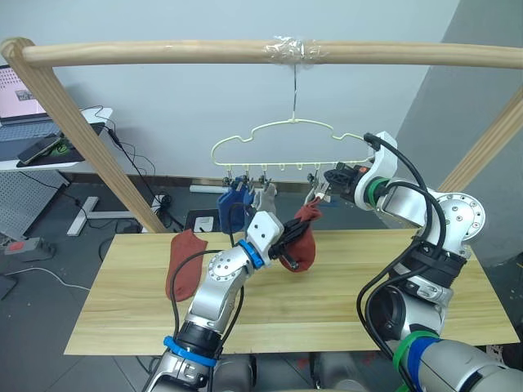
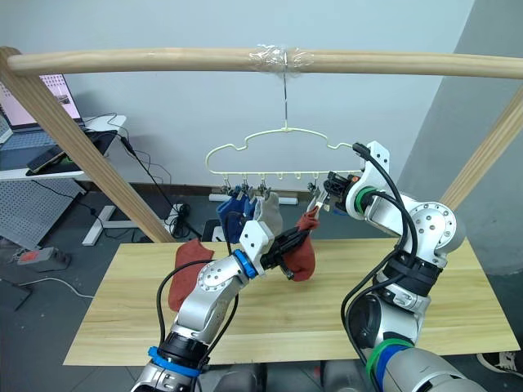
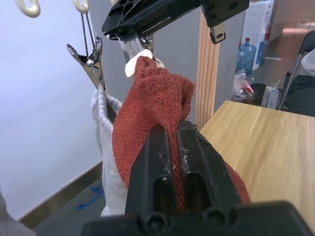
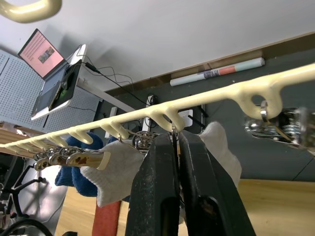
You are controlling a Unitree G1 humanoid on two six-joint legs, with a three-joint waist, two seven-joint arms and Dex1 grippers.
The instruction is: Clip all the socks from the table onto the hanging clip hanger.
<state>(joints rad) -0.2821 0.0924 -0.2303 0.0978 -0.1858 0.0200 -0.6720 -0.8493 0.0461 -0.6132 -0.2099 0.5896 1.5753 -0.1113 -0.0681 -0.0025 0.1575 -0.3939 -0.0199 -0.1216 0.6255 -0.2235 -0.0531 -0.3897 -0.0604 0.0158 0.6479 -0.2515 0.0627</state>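
Note:
The pale-yellow clip hanger [image 1: 286,135] hangs by its hook from the wooden pole. A blue sock [image 1: 233,208] and a light grey sock [image 1: 265,200] hang from its clips on the left. My left gripper [image 1: 288,245] is shut on a rust-red sock [image 1: 306,233], holding it up with its cuff [image 3: 147,73] at a clip. My right gripper [image 1: 324,186] is shut on that clip [image 4: 173,135] under the hanger's bar [image 4: 197,101]. A second rust-red sock [image 1: 185,263] lies flat on the table [image 1: 351,302] at the left.
The round wooden pole [image 1: 163,53] spans the top, with slanted legs [image 1: 90,147] at both sides of the table. A desk with a laptop [image 1: 24,106] stands far left, cables on the floor behind. A metal clip [image 3: 91,61] holding another light grey sock hangs beside the grey sock.

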